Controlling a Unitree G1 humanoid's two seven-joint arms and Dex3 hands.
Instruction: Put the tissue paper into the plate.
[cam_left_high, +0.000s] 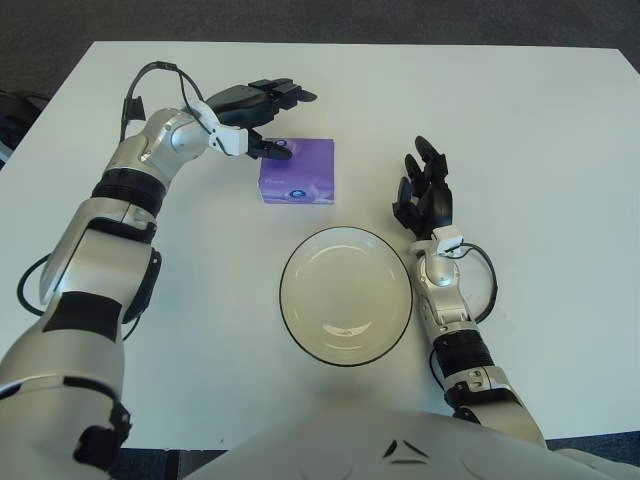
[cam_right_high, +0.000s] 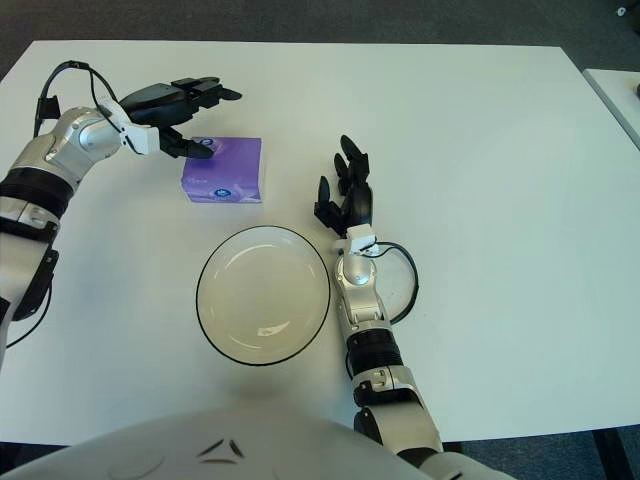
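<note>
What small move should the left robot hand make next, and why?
Probably lower the left robot hand and close it around the tissue pack. Its fingers are spread over the pack's far left corner, gripping nothing, and the plate is empty. The right robot hand shows right of the plate.

The tissue pack (cam_left_high: 297, 171) is purple with a small white-and-blue round mark. The plate (cam_left_high: 345, 296) is cream with a dark rim. The table (cam_left_high: 540, 130) is white. Both hands, left (cam_left_high: 252, 108) and right (cam_left_high: 424, 191), are black on silver arms.
</note>
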